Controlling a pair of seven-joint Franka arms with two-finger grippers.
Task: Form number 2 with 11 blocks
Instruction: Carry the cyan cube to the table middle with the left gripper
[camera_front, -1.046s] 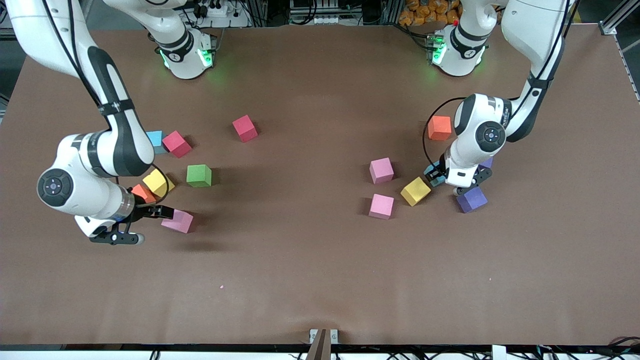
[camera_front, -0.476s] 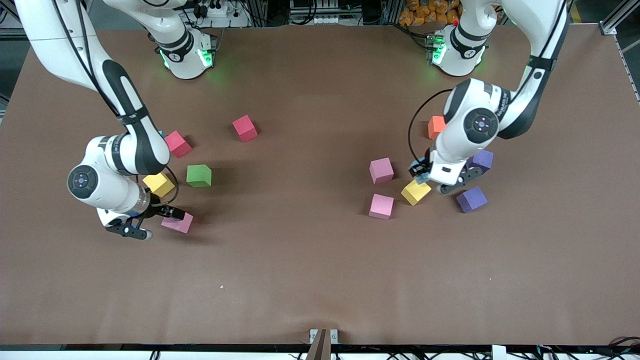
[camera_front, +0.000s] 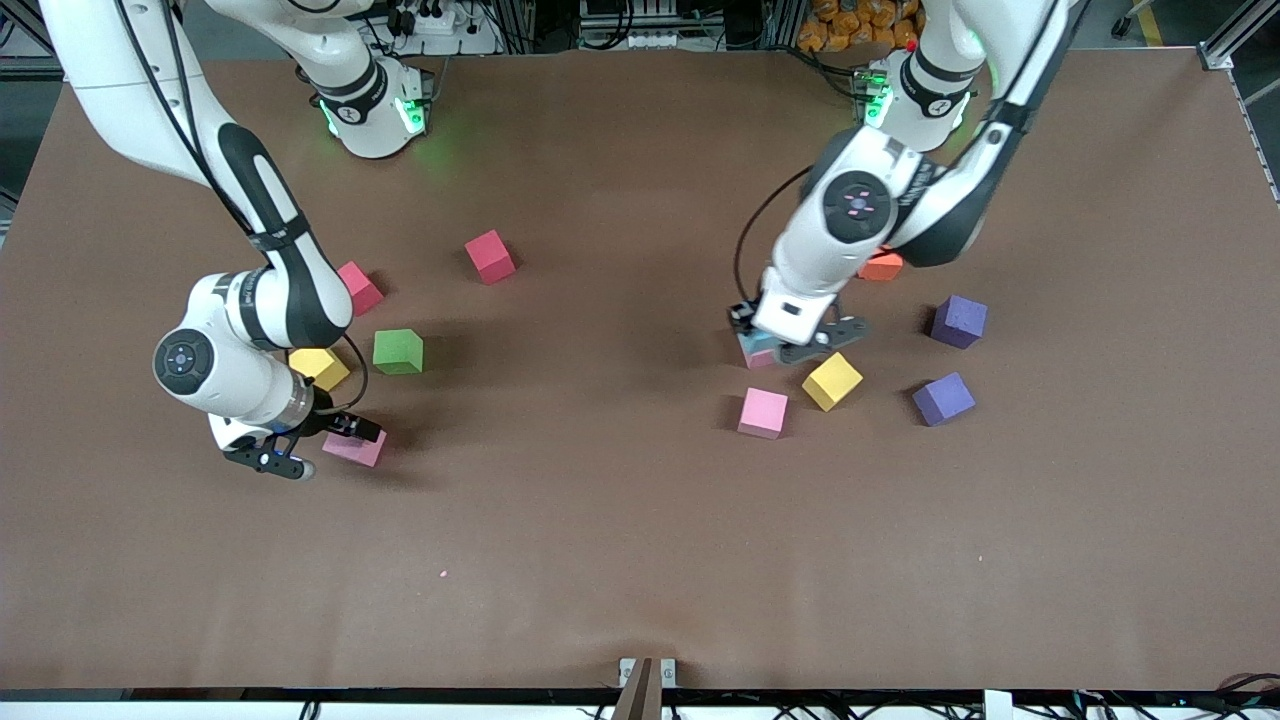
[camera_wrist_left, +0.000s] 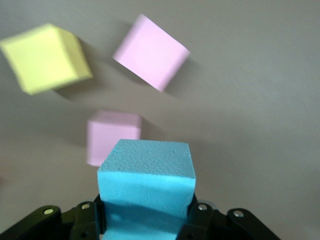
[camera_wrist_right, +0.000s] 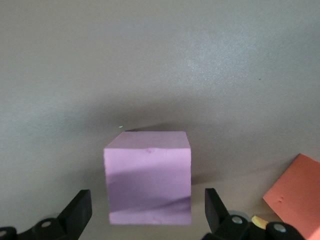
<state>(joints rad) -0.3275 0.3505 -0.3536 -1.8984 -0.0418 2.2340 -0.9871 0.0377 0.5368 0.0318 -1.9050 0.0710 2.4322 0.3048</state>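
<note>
My left gripper (camera_front: 760, 342) is shut on a light blue block (camera_wrist_left: 145, 182) and hangs over a pink block (camera_wrist_left: 112, 135), which lies beside a yellow block (camera_front: 832, 381) and another pink block (camera_front: 763, 413). My right gripper (camera_front: 345, 432) is open and low at the table, its fingers on either side of a pink block (camera_wrist_right: 147, 177) without touching it. The same pink block (camera_front: 358, 449) lies nearer the front camera than a yellow block (camera_front: 320, 368). The blocks lie scattered, and no number 2 is in view.
Toward the right arm's end lie a green block (camera_front: 398, 351) and two crimson blocks (camera_front: 490, 256) (camera_front: 358, 287). An orange block (camera_wrist_right: 295, 192) sits close to the right gripper. Toward the left arm's end lie two purple blocks (camera_front: 959, 321) (camera_front: 943, 398) and an orange block (camera_front: 880, 266).
The left arm has carried the light blue block away from the purple blocks to above the pink block. The right gripper has closed in on its pink block and now straddles it.
</note>
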